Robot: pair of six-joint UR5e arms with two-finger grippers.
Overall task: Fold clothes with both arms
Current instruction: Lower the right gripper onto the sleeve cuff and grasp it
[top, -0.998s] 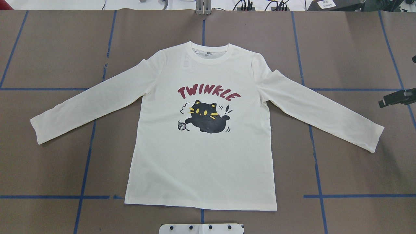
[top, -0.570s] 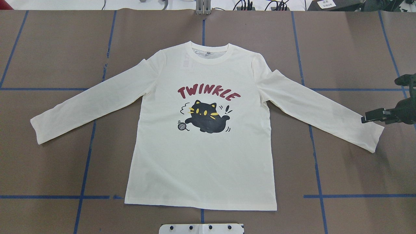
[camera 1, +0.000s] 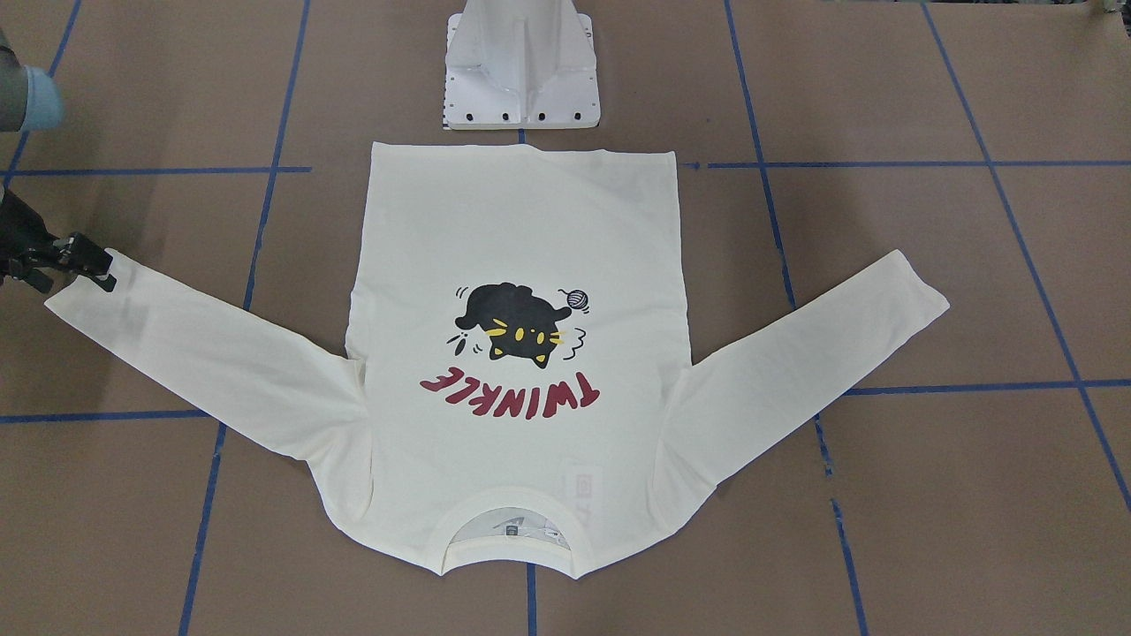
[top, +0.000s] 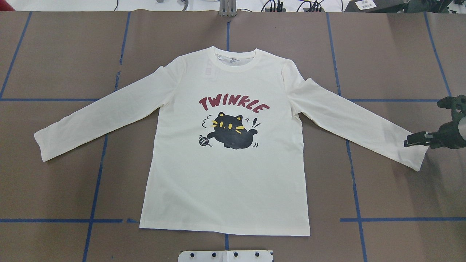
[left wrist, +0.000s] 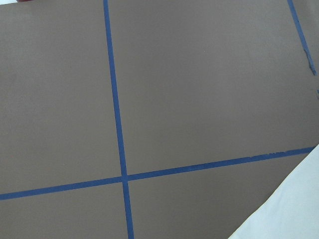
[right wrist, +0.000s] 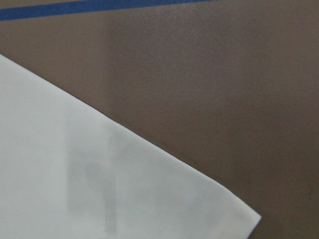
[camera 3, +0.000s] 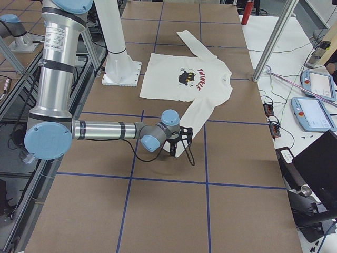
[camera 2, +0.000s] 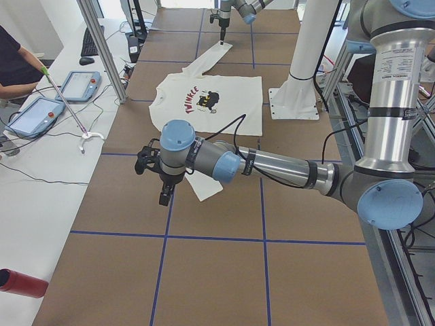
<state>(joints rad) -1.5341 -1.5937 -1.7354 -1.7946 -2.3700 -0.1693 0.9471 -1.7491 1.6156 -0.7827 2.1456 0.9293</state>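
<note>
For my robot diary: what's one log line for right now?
T-shirt: flat, print up | right gripper: over sleeve cuff | left gripper: raised, off the shirt

Silver-grey arms (camera 2: 285, 166) carry light-blue joint caps (camera 2: 178, 134) and black cables (camera 2: 228, 123).

The only legible text is the red word "TWINKLE" (top: 234, 103), arched in capitals across the chest of the T-shirt (top: 225, 189). In the overhead view it sits at twelve o'clock from the black cat print (top: 233, 135), and in the front-facing view it reads upside down, at six o'clock from the cat. The neck label (top: 233, 60) inside the collar, the printed sticker (camera 2: 396, 64) on the upright tube of the left arm (camera 2: 387, 129), and a white paper slip (top: 365, 4) at one o'clock beyond the table all carry print too small to read.
</note>
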